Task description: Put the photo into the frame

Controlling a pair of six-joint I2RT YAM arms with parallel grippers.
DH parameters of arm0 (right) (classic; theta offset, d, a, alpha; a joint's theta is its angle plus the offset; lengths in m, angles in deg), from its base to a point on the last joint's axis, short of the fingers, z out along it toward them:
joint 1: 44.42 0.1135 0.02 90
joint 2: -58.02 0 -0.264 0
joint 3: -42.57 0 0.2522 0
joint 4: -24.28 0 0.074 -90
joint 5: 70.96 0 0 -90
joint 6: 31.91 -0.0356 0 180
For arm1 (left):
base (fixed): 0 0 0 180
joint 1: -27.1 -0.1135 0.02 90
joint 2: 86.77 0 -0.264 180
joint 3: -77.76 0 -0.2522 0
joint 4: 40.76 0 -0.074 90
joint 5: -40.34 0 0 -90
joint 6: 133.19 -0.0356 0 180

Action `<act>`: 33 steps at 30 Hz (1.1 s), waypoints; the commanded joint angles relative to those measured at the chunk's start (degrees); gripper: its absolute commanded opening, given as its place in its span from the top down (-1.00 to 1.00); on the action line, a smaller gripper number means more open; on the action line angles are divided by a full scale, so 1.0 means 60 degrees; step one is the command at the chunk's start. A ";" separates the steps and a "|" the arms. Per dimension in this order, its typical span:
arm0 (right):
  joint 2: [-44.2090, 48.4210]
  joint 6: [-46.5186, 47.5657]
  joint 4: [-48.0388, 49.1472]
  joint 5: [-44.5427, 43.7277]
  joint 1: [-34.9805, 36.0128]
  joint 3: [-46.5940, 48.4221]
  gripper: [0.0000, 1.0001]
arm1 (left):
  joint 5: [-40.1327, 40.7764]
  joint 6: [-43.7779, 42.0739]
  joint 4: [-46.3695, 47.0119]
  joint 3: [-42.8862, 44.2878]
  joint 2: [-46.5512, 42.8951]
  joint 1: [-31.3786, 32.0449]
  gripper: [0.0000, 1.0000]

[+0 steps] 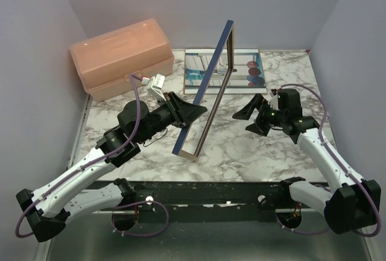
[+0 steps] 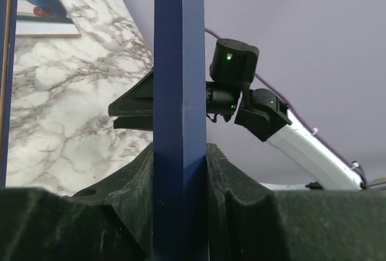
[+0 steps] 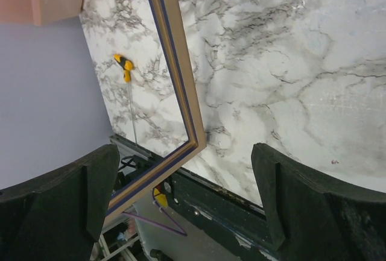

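1. Nearest the left wrist camera, the left hand (image 2: 180, 179) was clamped on the navy edge of the frame (image 2: 180, 62), one finger on each face.
2. From above, the frame was held up in the air over the middle of the desk (image 1: 241, 152), leaning, its length running from 12 o'clock to 6 o'clock. Its lower near corner hung in the air above the marble.
3. The left hand gripped it from 9 o'clock, about halfway along its side.
4. The right hand (image 1: 248, 121) hung at 3 o'clock of the frame, just beside it but apart, its fingers spread wide and holding nothing.
5. The photo (image 1: 250, 74) lay flat on the desk at 12 o'clock, behind the frame, part of it seen through the clear pane. It was not yet in the frame.
6. A peach box (image 1: 120, 56) sat at 10 o'clock, well apart from both.
7. To my eye the step was steadying the frame so the photo could go in. Done well, the left hand would hold firm so the frame does not swing.
8. The right hand would then take the frame by its right side. A careless reach could knock the leaning frame.
9. Count: one frame, one photo, one box, two hands.
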 commanded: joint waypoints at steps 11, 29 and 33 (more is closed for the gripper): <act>-0.0376 0.0228 0.1015 -0.0652 -0.0061 -0.1141 -0.90 | -0.1033 0.2620 0.4035 -0.3021 -0.0611 -0.1421 1.00; -0.1710 0.0967 0.1227 -0.1274 -0.0024 -0.1221 -0.84 | -0.2189 0.2847 0.3516 -0.4208 0.0120 -0.2327 1.00; -0.1812 0.1102 0.1200 -0.1445 -0.0002 -0.1230 -0.84 | -0.2257 0.2844 0.3775 -0.4407 0.0350 -0.2349 1.00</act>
